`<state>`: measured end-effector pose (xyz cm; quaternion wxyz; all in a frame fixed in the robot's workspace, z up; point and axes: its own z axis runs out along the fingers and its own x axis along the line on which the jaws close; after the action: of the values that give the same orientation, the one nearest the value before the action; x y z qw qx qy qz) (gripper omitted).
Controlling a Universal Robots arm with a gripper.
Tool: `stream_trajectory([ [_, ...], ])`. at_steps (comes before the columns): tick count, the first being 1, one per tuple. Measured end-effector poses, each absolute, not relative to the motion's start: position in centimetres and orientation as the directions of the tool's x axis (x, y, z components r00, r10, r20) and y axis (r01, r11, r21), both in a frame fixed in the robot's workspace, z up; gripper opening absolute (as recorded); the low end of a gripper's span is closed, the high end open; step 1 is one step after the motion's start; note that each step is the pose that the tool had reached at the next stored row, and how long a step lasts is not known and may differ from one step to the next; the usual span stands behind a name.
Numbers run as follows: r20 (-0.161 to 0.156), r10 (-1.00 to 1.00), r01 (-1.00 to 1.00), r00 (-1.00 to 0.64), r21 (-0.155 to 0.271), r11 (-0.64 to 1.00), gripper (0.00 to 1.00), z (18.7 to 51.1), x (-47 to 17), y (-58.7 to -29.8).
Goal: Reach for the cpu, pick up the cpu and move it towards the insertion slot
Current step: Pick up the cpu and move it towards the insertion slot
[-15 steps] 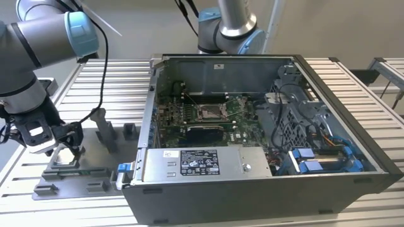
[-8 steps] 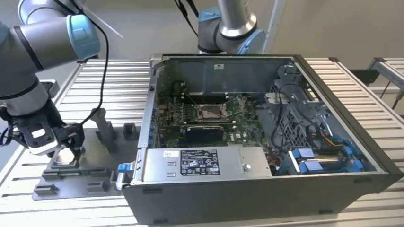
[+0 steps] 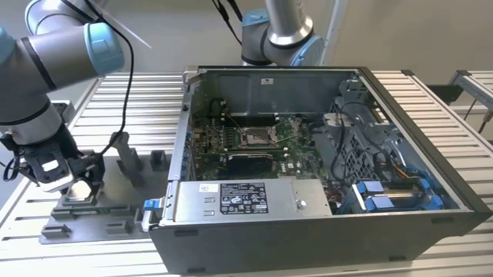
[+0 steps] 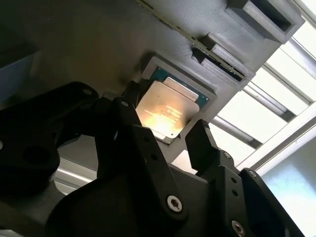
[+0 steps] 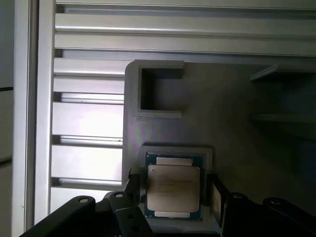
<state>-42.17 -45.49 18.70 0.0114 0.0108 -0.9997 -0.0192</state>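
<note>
While the cpu [image 5: 174, 192] lies flat, silvery face up, in a shallow recess [image 5: 177, 149] of the grey fixture [image 5: 237, 123], the gripper [image 5: 173, 197] stands over it with jaws parted and the chip between them. Nothing is gripped; whether the fingers [image 5: 216, 195] touch its edges cannot be determined. Fixture and chip sit outside the computer case [image 3: 324, 231], beside its wall toward the exterior view's left. The insertion slot [image 3: 257, 136] lies inside that case, well apart from the chip. Judgement: the part is light, thin and rigid, fragile on its contact underside, and its smooth lid offers little friction. Hold belongs on two opposite edges, taken squarely with modest force. The recess walls leave little room for the fingertips.
</note>
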Motion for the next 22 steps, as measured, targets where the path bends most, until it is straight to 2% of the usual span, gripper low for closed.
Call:
stream_trajectory([
  [10,0.022,-0.022,-0.021,-1.000,0.039,0.999,1.00,18.57,-42.17,-45.49],
  [11,0.022,-0.022,-0.021,-1.000,0.039,0.999,0.00,18.56,-42.17,-45.49],
  [22,0.022,-0.022,-0.021,-1.000,0.039,0.999,0.00,19.33,-42.17,-45.49],
])
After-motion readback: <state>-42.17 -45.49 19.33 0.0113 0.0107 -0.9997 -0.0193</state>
